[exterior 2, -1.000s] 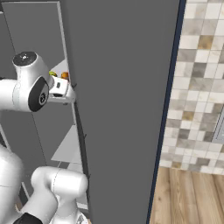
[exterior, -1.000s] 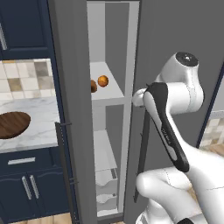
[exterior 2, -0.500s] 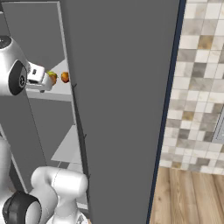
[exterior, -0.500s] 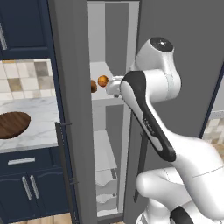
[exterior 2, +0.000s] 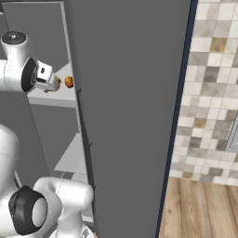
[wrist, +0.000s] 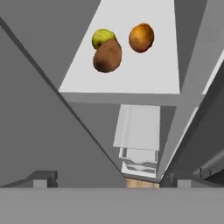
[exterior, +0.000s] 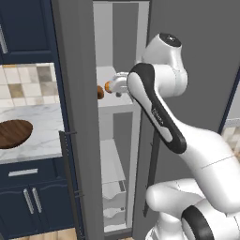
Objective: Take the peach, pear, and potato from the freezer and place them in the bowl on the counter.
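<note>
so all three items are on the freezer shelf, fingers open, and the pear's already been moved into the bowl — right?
Not quite: the pear hasn't been moved. The hand view shows it on the freezer shelf, just behind the potato, with the peach beside them. The fingers are open and hold nothing. The left base view shows nothing in the bowl.
</note>
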Robot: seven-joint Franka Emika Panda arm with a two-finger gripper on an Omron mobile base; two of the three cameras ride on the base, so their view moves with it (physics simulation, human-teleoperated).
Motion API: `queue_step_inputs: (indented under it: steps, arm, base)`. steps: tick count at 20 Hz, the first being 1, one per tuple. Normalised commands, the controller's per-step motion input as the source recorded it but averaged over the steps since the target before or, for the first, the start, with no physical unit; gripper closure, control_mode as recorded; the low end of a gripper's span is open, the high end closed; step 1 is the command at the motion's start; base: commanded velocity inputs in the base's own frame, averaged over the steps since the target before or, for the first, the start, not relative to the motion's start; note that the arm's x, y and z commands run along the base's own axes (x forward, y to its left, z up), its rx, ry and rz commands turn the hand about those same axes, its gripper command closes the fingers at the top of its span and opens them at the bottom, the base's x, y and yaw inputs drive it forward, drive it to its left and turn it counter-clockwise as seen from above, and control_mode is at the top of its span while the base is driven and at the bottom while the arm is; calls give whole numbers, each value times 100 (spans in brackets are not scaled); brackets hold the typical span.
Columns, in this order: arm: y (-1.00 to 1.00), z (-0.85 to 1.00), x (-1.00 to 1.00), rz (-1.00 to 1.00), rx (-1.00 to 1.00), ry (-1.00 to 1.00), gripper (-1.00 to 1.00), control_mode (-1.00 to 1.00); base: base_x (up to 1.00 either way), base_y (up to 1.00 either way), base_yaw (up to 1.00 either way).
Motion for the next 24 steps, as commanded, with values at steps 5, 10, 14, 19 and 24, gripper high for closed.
queue_step_inputs:
  steps: [5, 10, 14, 19, 24]
  arm:
    - [28, -9, 50, 0, 0, -4, -100, -100]
    - [23, -4, 67, -2, 0, 2, -100, -100]
    - [24, -6, 67, -2, 0, 8, -100, -100]
    - [9, -30, 56, 0, 0, 5, -100, -100]
    - [6, -31, 52, 0, 0, 0, -100, -100]
  base:
    - [0, 0, 0]
    - [0, 0, 0]
    - [0, 0, 0]
    - [0, 0, 0]
    - [0, 0, 0]
